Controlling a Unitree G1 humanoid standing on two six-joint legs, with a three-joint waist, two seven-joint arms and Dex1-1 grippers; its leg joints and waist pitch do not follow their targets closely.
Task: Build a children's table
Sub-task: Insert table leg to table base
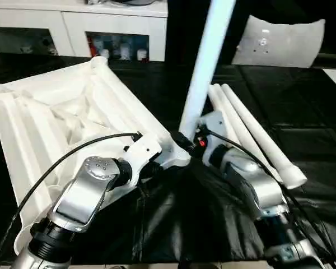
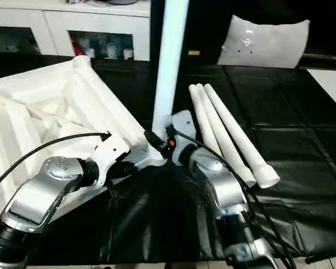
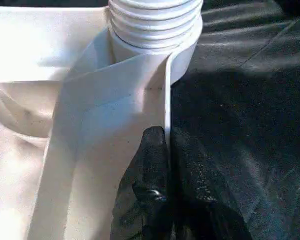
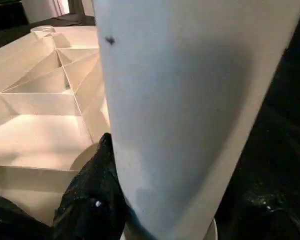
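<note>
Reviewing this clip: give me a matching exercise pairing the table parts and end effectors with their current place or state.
Things:
1. upright white tapered leg
2. white ribbed plastic tabletop
3. three loose white legs
4. left end effector

States:
A. lying side by side on the black mat
B. pinching the tabletop's edge
C. underside up
D. standing at a corner socket, gripped by the right end effector

Pairs: 1-D, 2-C, 3-A, 4-B

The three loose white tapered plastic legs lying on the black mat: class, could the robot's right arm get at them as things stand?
Probably not yet: the right gripper is closed on the upright white leg. The three loose legs lie right beside that arm, unobstructed.
</note>
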